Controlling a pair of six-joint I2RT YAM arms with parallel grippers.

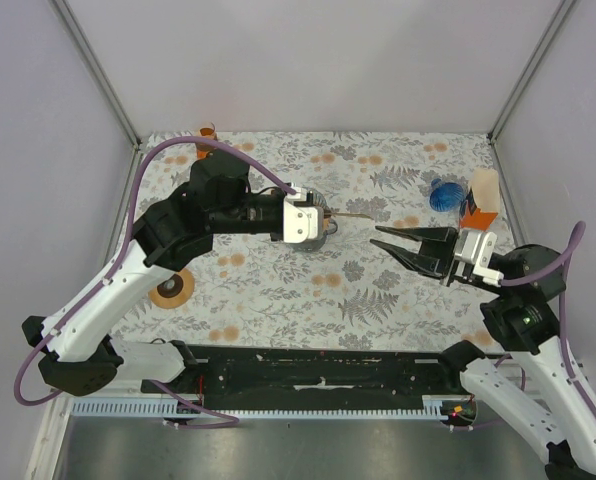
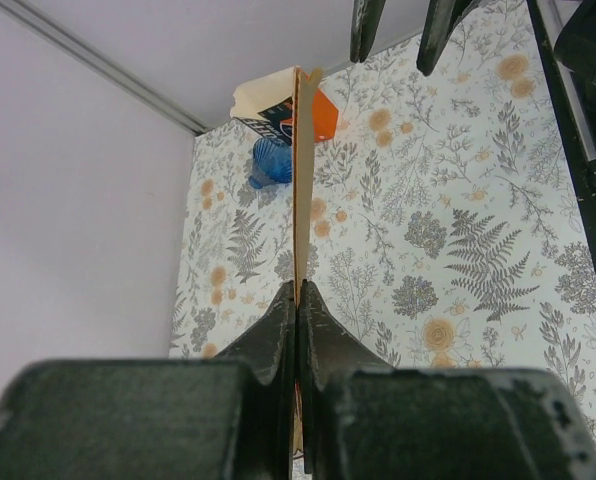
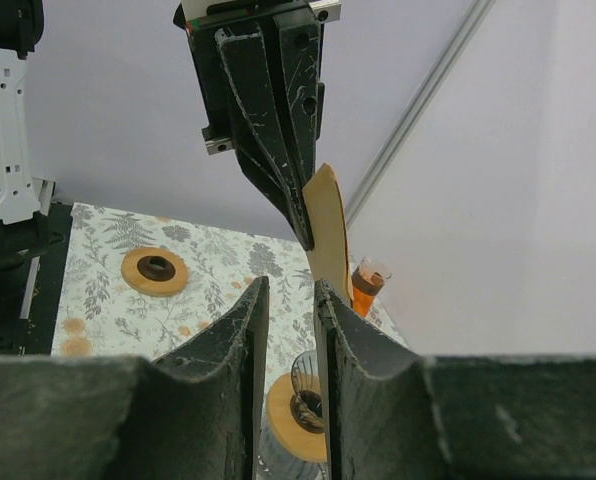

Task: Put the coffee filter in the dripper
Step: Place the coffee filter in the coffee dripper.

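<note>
My left gripper (image 2: 299, 290) is shut on the coffee filter (image 2: 301, 180), a flat tan paper that sticks out edge-on from its tips above the table's middle (image 1: 353, 215). The right wrist view has the filter (image 3: 328, 225) hanging from the left gripper (image 3: 303, 235). It hangs just beyond my right gripper (image 3: 291, 290), which is open, its jaws narrowly apart with nothing between them. In the top view the right gripper (image 1: 383, 240) points left at the filter. The dripper (image 3: 300, 412), ribbed glass with a wooden collar, stands below and ahead of the right fingers.
A loose wooden ring (image 1: 171, 288) lies at the left front. An orange glass (image 1: 208, 135) stands at the back left corner. A blue object (image 1: 443, 195) and an orange-and-white box (image 1: 483, 200) sit at the right, close behind the right gripper.
</note>
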